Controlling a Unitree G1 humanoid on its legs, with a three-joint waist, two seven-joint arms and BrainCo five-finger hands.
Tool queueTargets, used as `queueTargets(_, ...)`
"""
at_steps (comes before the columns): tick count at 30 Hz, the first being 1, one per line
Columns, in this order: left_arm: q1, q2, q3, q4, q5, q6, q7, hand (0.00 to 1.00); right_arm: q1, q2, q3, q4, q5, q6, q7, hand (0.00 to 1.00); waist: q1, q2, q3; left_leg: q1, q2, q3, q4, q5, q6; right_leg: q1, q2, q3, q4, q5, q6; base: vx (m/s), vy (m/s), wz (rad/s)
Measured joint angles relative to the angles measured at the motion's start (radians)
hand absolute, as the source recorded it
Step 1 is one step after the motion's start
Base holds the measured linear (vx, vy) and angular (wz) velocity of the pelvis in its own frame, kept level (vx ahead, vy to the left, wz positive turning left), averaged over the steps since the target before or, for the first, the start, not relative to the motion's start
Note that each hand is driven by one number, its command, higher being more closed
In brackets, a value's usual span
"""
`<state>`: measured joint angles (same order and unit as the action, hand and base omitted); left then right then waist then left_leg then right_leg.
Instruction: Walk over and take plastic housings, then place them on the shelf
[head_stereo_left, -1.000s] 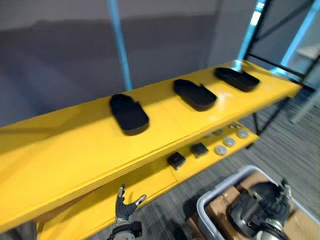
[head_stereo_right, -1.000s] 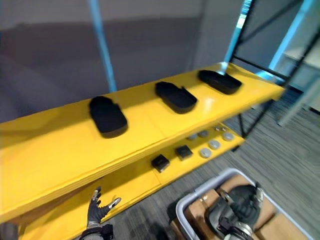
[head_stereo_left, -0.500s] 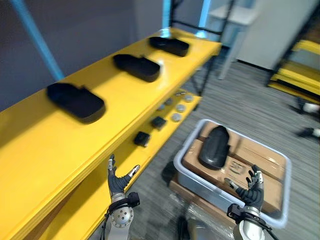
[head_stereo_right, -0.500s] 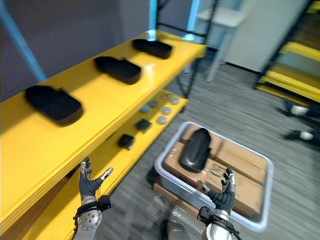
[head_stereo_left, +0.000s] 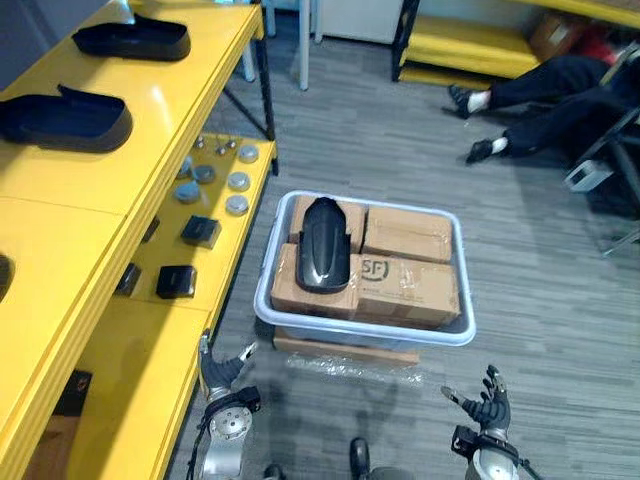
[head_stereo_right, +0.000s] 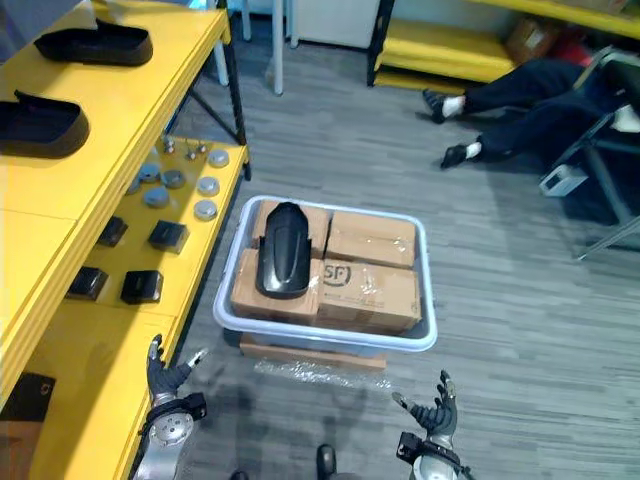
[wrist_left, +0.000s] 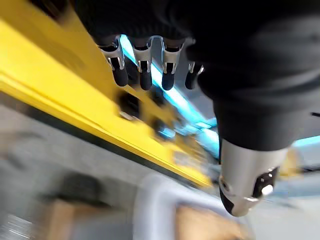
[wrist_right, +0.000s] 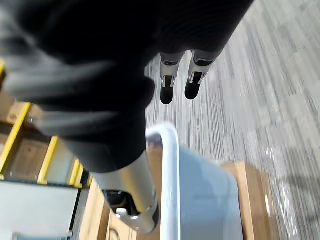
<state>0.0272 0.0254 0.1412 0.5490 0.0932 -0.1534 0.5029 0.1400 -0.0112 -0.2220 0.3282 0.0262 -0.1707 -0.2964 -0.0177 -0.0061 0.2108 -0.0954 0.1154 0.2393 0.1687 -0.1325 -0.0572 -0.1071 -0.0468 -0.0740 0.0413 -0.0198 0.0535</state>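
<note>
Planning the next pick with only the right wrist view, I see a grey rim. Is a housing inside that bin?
Observer: Yes, one black plastic housing lies on cardboard boxes in the grey bin.
Operator: Is the left hand holding anything?
Observer: No; the left hand is open and empty, beside the yellow shelf.
Operator: Any housings up there?
Observer: At least two on its top board: a near housing and a far housing.

You're in a stockroom or workshop: yellow shelving (head_stereo_left: 150, 130) at nine o'clock holding small parts (head_stereo_left: 205, 175), more yellow racks (head_stereo_left: 480, 40) at one o'clock, cartons (head_stereo_left: 405, 285) in a grey tote (head_stereo_left: 360, 335) at twelve.
</note>
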Motion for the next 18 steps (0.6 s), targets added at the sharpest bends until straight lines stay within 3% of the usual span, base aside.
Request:
queueTargets(4,-0.005,0.034,0.006,0.158,-0.092,0.000,-0.044,0.00,-0.234,-0.040,-0.011,0.104,0.001,0.005,-0.039,0.00,0.039,0.018,0.071,-0.036,-0.014,-0.067,-0.030,0.040,0.002,-0.014,-0.011,-0.058,-0.006,0.018,-0.001,-0.11,-0.002,0.58)
queueTargets(7,0.001,0.032,0.009,0.232,-0.146,0.001,-0.096,0.00,-0.478,-0.091,-0.009,0.173,0.007,0.014,-0.086,0.00,0.090,0.034,0.121,-0.087,-0.022,-0.107,-0.029,0.058,0.010,-0.040,-0.014,-0.084,-0.023,0.044,-0.006,-0.16,0.012,0.32)
queueTargets(10,0.010,0.031,0.007,0.250,-0.154,0.000,-0.120,0.00,-0.671,-0.127,-0.001,0.225,0.017,0.023,-0.115,0.00,0.102,0.040,0.161,-0.129,-0.035,-0.141,-0.021,0.075,0.019,-0.066,-0.027,-0.114,-0.017,0.050,-0.006,-0.14,0.022,0.31)
queueTargets(13,0.007,0.033,-0.013,0.255,-0.169,-0.001,-0.142,0.00,-0.940,-0.231,-0.002,0.395,0.033,0.040,-0.142,0.00,0.129,0.055,0.212,-0.177,-0.051,-0.168,0.003,0.085,0.028,-0.097,-0.042,-0.131,0.002,0.053,-0.006,-0.12,0.041,0.25)
queueTargets(18,0.008,0.046,-0.083,0.256,-0.169,-0.006,-0.166,0.00,-1.214,-0.372,0.010,0.614,0.087,0.051,-0.163,0.00,0.154,0.086,0.232,-0.226,-0.074,-0.195,0.013,0.099,0.045,-0.131,-0.061,-0.153,0.011,0.057,0.000,-0.04,0.044,0.20)
